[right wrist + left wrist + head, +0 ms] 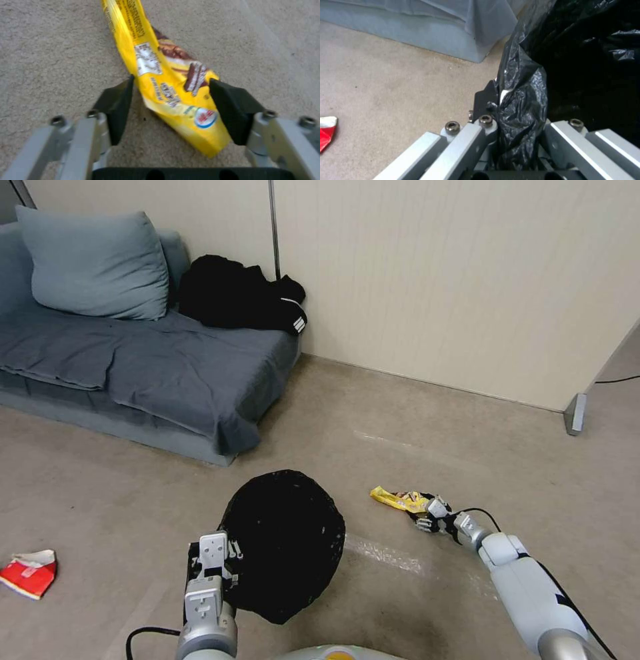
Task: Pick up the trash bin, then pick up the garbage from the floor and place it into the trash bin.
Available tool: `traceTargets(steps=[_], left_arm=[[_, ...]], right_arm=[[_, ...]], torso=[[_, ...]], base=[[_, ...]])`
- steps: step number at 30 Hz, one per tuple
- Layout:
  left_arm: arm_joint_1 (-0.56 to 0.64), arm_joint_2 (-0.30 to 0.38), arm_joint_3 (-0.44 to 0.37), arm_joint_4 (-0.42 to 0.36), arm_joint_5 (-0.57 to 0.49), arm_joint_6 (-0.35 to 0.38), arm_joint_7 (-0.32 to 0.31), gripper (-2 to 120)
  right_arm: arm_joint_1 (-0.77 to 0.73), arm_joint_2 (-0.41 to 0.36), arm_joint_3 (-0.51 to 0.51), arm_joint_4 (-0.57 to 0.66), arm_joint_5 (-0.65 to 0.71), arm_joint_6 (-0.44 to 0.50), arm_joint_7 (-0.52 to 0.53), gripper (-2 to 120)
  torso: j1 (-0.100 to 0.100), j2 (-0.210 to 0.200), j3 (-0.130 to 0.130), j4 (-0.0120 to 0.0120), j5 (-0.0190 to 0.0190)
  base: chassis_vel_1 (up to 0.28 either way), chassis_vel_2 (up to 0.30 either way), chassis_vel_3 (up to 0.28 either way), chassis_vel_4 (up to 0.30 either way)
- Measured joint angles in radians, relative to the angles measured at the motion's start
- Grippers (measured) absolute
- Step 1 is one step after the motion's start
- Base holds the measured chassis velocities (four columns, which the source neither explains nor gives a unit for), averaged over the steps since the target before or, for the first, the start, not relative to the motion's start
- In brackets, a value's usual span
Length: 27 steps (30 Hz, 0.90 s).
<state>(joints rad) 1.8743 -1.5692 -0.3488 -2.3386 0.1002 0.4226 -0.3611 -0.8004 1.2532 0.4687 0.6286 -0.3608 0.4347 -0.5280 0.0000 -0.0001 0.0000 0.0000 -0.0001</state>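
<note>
The trash bin (283, 543) sits near the middle of the head view, low in front of the robot, its mouth covered by the crinkled black bag liner (523, 100) so that only black plastic is seen from above. The left gripper (215, 561) is at the bin's left rim, and in the left wrist view its two fingers (485, 100) are clamped on a fold of the liner at the rim, one on each side of it. Whether the bin stands on the floor (413, 427) or is lifted clear of it cannot be told.

To the right of the bin, a little farther out on the floor, lies a yellow snack wrapper (399, 499), long and flat. The right gripper (427, 512) reaches out to the wrapper's near right end. In the right wrist view its jaws are spread apart with the wrapper (166, 82) lying between the two black pads (230, 105); the pads sit just beside the wrapper's edges, not pressing it flat, and the wrapper's printed end points back toward the wrist.

A red-and-white carton (30, 572) lies on the floor at the near left, well apart from the bin and both grippers. A grey sofa (153, 367) with a cushion (93, 263) and black clothes (240, 293) stands at the far left against the wall.
</note>
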Motion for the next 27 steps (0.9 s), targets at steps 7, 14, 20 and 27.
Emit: traceTargets(steps=[7, 14, 20, 27], left_arm=[[0.001, 0.001, 0.0, 0.0, 0.0, -0.005, 0.0, 3], [0.002, 0.009, 0.004, 0.005, -0.002, -0.009, 0.0, 3], [0.002, 0.018, 0.004, 0.005, -0.01, -0.01, 0.0, 3], [-0.002, 0.02, 0.009, 0.008, -0.014, -0.01, -0.001, 3]], right_arm=[[-0.013, 0.014, 0.0, -0.005, -0.001, -0.007, 0.001, 32], [-0.046, 0.024, 0.006, -0.003, 0.003, -0.005, 0.002, 4], [-0.06, 0.029, 0.016, 0.005, 0.007, -0.001, 0.0, 0], [-0.07, 0.03, 0.019, 0.011, 0.011, 0.005, -0.003, 0]], torso=[[0.0, 0.0, 0.0, 0.0001, 0.0], [0.0, 0.0, 0.0, 0.0, 0.0], [0.0, 0.0, 0.0, -0.0001, -0.0002], [0.0, 0.0, 0.0, 0.0, -0.0001]], base=[[0.0, 0.0, 0.0, 0.0], [0.0, 0.0, 0.0, 0.0], [0.0, 0.0, 0.0, 0.0], [0.0, 0.0, 0.0, 0.0]])
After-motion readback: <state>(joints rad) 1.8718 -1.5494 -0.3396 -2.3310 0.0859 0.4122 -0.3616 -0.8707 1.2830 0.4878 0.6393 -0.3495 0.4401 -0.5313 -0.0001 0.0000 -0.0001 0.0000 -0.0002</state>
